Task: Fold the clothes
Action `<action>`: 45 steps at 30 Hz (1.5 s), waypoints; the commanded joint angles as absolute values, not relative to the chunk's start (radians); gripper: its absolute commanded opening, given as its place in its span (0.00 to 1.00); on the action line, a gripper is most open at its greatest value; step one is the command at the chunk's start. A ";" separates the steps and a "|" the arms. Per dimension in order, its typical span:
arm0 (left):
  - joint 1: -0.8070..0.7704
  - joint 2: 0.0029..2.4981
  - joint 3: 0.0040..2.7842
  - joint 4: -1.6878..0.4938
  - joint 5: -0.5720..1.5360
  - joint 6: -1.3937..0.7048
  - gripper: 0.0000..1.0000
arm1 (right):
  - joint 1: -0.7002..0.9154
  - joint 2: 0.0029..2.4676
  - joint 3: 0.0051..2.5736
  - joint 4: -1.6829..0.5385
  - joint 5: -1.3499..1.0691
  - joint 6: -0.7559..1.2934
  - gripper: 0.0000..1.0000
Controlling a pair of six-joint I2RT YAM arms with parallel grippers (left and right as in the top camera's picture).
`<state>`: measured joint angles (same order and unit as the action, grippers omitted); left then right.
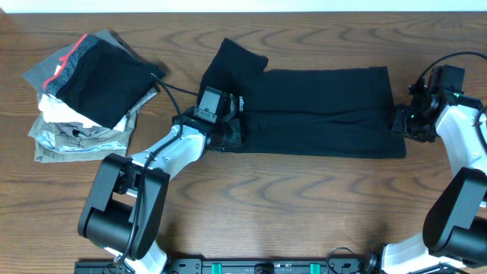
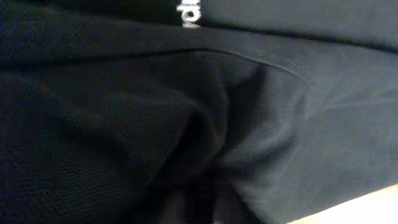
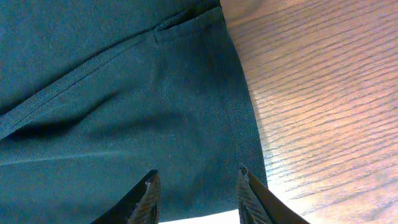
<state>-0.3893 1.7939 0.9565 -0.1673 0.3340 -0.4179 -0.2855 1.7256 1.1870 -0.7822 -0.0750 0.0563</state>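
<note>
The left pincer (image 1: 227, 131) is sunk into the shirt (image 1: 319, 110) at its left end, its fingers down in black cloth. It is pinched nearly shut. From its wrist camera bunched, creased fabric is seen, close against the lens.

The right pincer (image 3: 198, 190) is held spread, its two fingers (image 3: 148, 198) apart over the shirt's right edge, where cloth gives way to bare table (image 3: 323, 93). Nothing is seen pinched between them.

Now the writing: small white lettering (image 1: 242, 104) is spotted on the shirt just beside the left pincer, too small to be read from above. In the left wrist view the letters are cut off by the top of the frame and blurred, so no brand can be made out.

The shirt is laid out as a long flat band across the middle of the table, nearer the far edge, with one sleeve (image 1: 232, 61) poking towards that edge at the left. A pile (image 1: 84, 95) of folded garments is parked by the far left corner, apart from the shirt, red trim showing on top.
</note>
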 commanded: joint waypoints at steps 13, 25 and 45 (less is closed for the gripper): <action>-0.392 1.686 0.956 0.051 0.374 -0.424 0.06 | -0.281 1.721 1.182 -0.783 -0.076 0.054 0.39; -0.332 1.686 0.956 0.128 0.221 -0.487 0.57 | -0.281 1.721 1.182 -0.786 -0.076 0.054 0.38; -0.333 1.762 0.955 -0.083 0.193 -0.405 0.57 | -0.281 1.721 1.182 -0.803 -0.076 0.054 0.39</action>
<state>-0.3332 1.7164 0.9539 -0.0914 0.2085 -0.4179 -0.2855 1.7256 1.1843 -0.7986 -0.0750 0.0563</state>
